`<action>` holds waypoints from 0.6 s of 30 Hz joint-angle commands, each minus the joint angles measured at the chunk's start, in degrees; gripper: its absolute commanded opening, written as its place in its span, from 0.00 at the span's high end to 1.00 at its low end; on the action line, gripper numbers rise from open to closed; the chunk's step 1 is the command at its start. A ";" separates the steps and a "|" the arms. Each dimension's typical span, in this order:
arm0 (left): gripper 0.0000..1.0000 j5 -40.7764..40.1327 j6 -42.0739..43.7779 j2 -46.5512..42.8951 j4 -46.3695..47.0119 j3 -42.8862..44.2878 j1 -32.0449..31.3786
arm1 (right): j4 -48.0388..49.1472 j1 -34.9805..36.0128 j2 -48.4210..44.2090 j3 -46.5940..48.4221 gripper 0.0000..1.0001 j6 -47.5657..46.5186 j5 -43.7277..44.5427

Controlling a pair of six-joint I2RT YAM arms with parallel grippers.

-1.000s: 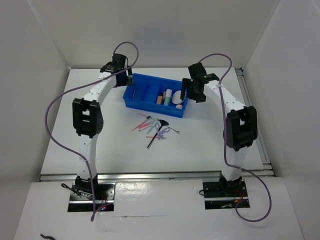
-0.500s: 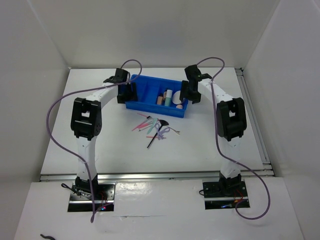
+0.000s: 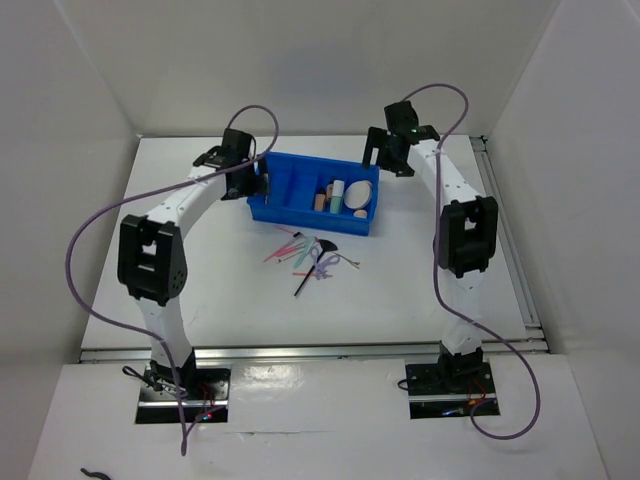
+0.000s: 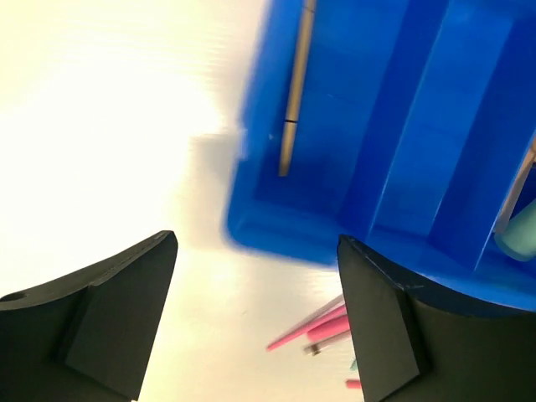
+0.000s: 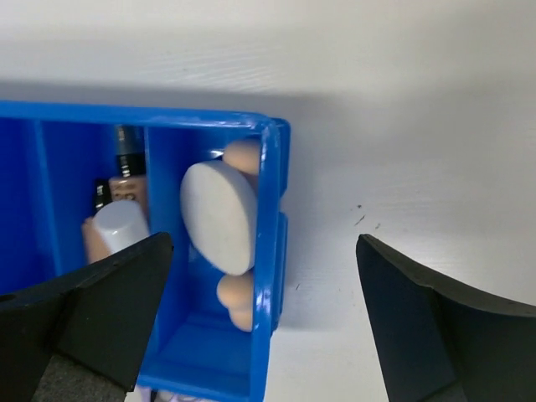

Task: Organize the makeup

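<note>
The blue tray holds the beige bottles, a mint-green tube and the round cream puff. Pink and green sticks and the black brush lie on the table in front of it. My left gripper is open and empty at the tray's left end; its view shows a thin stick in the end compartment and pink sticks beyond. My right gripper is open and empty over the tray's right end, above the puff and two peach sponges.
White walls close in the table at the back and both sides. A rail runs along the table's right edge. Purple cables loop off both arms. The tray's right rim stands between my right fingers.
My right gripper has drawn back from the tray's right end toward the rear wall. My left arm has swung its elbow left, the gripper staying at the tray's left end.
</note>
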 commanded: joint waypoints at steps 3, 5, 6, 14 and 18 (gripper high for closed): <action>0.16 -13.06 0.59 -15.44 -1.99 -7.24 -5.49 | 0.02 0.34 -14.80 -7.06 0.02 0.56 -0.10; 0.26 -7.99 6.18 -19.83 1.77 -11.38 -8.31 | 1.60 0.34 -18.60 -11.74 0.04 1.87 -0.62; 0.37 -4.74 8.05 -20.46 2.76 -13.32 -11.28 | 2.21 0.34 -20.54 -16.55 0.06 1.88 -0.62; 0.43 2.59 2.02 -9.94 1.18 -15.36 -22.82 | 3.54 0.34 -31.10 -28.72 0.17 3.11 -1.07; 0.33 1.97 -1.16 -5.27 3.90 -14.83 -23.62 | 2.92 0.34 -31.63 -29.34 0.18 2.58 -1.06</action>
